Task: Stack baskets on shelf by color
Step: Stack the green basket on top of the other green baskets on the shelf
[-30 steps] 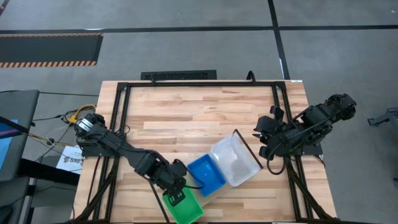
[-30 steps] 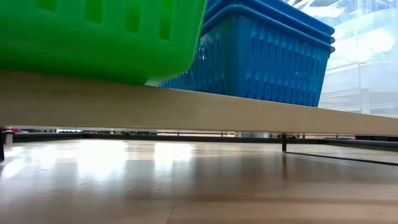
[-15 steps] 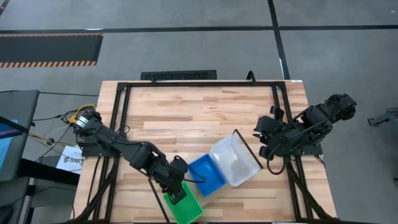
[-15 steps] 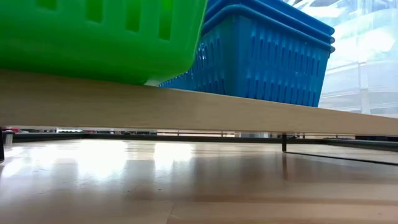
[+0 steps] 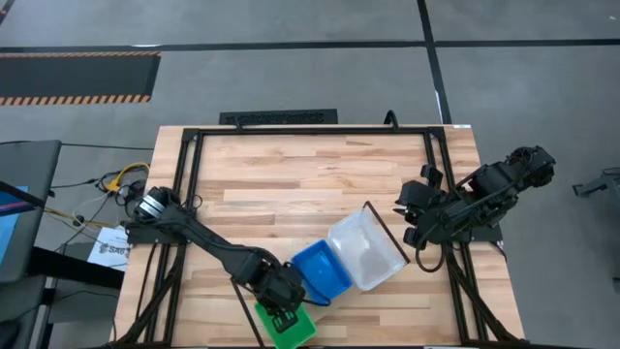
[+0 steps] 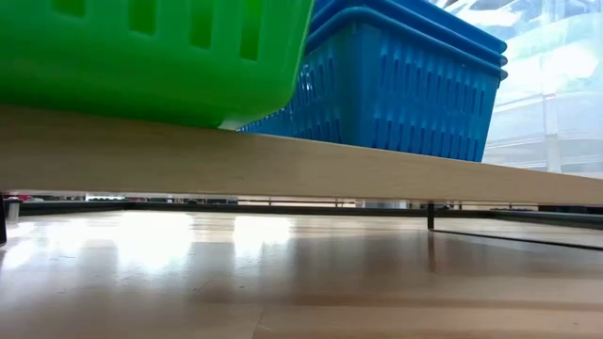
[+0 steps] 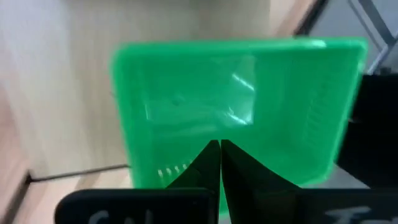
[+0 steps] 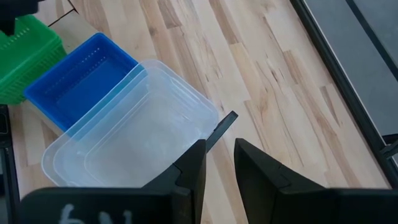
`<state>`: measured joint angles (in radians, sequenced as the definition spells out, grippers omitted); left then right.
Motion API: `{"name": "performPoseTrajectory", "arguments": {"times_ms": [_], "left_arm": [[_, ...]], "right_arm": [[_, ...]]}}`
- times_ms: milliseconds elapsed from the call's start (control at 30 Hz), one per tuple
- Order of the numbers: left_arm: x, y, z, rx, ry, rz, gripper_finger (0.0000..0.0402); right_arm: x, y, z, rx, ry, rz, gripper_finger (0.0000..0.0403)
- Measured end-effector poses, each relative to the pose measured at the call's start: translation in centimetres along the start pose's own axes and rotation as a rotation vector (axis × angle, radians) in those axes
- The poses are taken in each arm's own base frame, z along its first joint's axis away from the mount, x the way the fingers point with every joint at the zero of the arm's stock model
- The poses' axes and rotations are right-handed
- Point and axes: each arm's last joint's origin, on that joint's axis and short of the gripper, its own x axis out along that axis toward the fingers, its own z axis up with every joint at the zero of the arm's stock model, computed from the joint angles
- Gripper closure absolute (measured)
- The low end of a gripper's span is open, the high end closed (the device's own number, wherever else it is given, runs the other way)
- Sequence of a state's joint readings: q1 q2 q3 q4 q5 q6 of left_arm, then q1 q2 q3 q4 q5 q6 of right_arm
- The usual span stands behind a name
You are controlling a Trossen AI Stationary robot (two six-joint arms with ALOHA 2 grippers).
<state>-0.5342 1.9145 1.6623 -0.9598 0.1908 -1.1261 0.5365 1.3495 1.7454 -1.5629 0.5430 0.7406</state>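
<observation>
We see the left gripper [image 5: 285, 308] over the green basket [image 5: 294, 329] at the table's 6 o'clock, fingers pressed together, gripping nothing, moving above it. Blue basket [image 5: 321, 271] and clear basket [image 5: 365, 248] sit touching on the shelf [image 6: 283, 165], grouped by color. Right gripper [image 5: 412, 221] waits at 3 o'clock, fingers slightly apart, empty.

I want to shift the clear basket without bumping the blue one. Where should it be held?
Grip the clear basket by its rim on the side away from the blue basket, coming from above: it sits open-topped on the shelf, and the right end effector is nearest that free edge.
</observation>
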Motion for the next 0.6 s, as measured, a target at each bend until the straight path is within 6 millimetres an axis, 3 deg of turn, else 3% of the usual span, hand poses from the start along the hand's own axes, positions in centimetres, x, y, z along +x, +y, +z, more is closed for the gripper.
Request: {"name": "performPoseTrajectory", "arguments": {"times_ms": [233,600], "left_arm": [[-0.1,1.3,0.0,-0.051,-0.046,0.150,0.0401],[-0.3,2.0,0.7,-0.055,-0.100,0.223,0.0401]], "right_arm": [[0.0,0.0,0.0,0.000,0.003,0.002,0.0297],[0.0,0.0,0.0,-0.005,0.003,0.002,0.0297]]}}
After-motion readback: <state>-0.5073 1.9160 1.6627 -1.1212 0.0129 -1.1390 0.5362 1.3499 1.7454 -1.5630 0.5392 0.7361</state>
